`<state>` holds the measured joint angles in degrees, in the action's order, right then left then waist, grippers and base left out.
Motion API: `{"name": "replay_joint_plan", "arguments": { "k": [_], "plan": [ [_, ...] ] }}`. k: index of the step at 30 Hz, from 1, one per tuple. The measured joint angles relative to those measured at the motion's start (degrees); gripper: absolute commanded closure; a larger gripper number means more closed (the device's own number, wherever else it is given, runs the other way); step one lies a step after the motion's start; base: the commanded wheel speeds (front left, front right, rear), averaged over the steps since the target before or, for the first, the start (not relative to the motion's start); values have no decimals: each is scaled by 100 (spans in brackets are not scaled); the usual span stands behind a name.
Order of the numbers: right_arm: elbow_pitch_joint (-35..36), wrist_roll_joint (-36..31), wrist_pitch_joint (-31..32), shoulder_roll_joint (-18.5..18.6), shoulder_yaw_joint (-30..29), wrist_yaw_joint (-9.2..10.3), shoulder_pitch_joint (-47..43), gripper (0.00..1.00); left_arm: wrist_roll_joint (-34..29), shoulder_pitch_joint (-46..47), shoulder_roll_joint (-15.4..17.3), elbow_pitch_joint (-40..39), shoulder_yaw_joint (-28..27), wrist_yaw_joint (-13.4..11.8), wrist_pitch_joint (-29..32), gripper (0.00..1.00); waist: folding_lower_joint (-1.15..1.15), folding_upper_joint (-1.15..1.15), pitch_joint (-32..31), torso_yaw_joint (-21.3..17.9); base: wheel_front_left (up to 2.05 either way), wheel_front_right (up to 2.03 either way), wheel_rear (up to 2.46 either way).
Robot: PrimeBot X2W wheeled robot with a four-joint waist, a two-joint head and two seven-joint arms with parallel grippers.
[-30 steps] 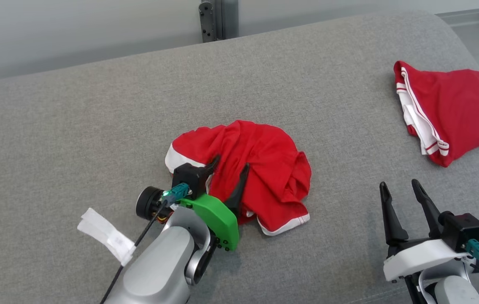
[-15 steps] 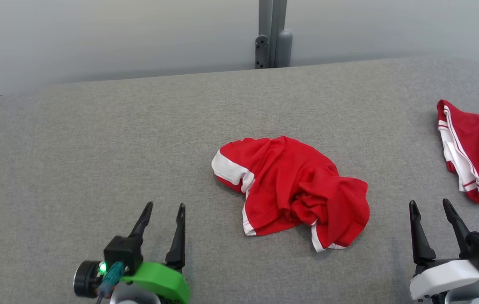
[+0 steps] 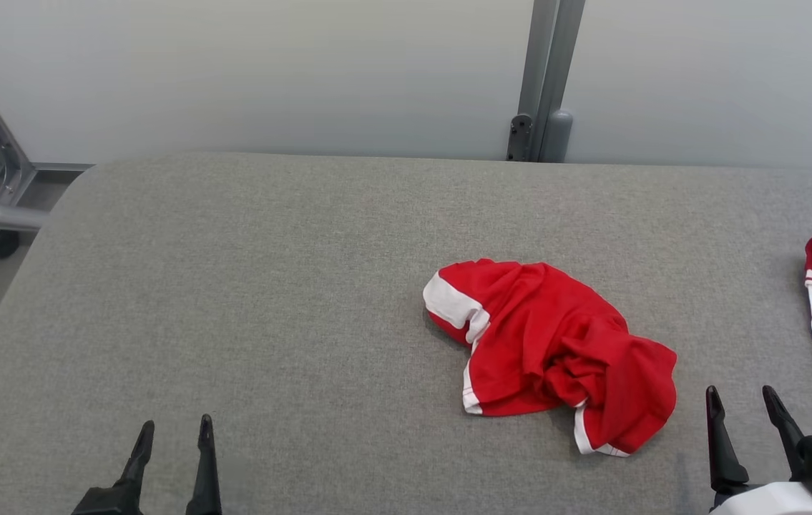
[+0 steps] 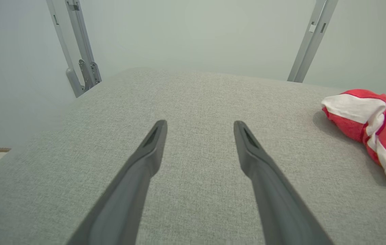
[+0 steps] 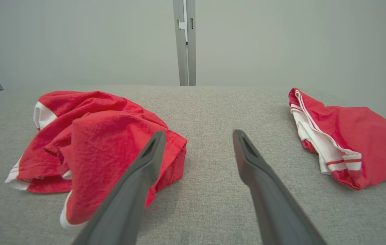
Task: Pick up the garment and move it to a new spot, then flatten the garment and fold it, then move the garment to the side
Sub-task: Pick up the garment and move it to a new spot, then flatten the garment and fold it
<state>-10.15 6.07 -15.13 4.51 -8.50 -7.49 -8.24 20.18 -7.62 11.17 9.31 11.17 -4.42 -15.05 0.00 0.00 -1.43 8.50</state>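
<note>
Head view: garment (image 3: 556,350) clear of both jaws (crumpled)

Bright, even, diffuse light. The crumpled red cloth garment with white trim (image 3: 556,350) casts a faint soft shadow on the grey woven-fabric table (image 3: 270,286), hugging its left and near edges. Head view sharp. Wrist views: grey metal posts (image 4: 313,35) behind the garment lean, wide-angle bend.

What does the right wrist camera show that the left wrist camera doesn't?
Right wrist, not left: the striped red garment lying apart at the right, and the open right gripper. Left wrist, not right: the open left gripper and the rounded far corner of the grey cushion. Both: the crumpled red garment, whole in the right wrist view, just its white-banded end in the left, lying on that cushion.
</note>
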Motion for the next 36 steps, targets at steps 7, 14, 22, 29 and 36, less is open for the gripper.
{"name": "replay_joint_plan", "arguments": {
  "k": [7, 14, 22, 29, 36],
  "plan": [
    [-34, -18, -1, -70, 92, -1, -1, 0, -330, -87, -227, 232, -650, 549, 0, 0, 0, 0, -119, -55, 0, 0, 0],
    [-63, -18, -1, -104, 167, 0, -29, 0, -649, -86, -476, 320, -967, 846, 0, 0, 0, 0, -121, -183, 0, 0, 0],
    [-75, -18, -1, -118, 200, -1, -21, 0, -867, -55, -624, 387, -1125, 1038, 0, 0, 0, 0, -55, -241, 0, 0, 0],
    [-81, -14, -1, -64, 408, -1, 162, 0, -975, 297, -677, 381, -953, 1145, 0, 0, 0, 0, 44, -429, 0, 0, 0],
    [-18, 84, -1, 22, 549, -1, 513, 0, -1069, 1674, -516, 892, -167, 1173, -9, 0, 0, 0, 371, -800, 0, 0, 0]
  ]
}}
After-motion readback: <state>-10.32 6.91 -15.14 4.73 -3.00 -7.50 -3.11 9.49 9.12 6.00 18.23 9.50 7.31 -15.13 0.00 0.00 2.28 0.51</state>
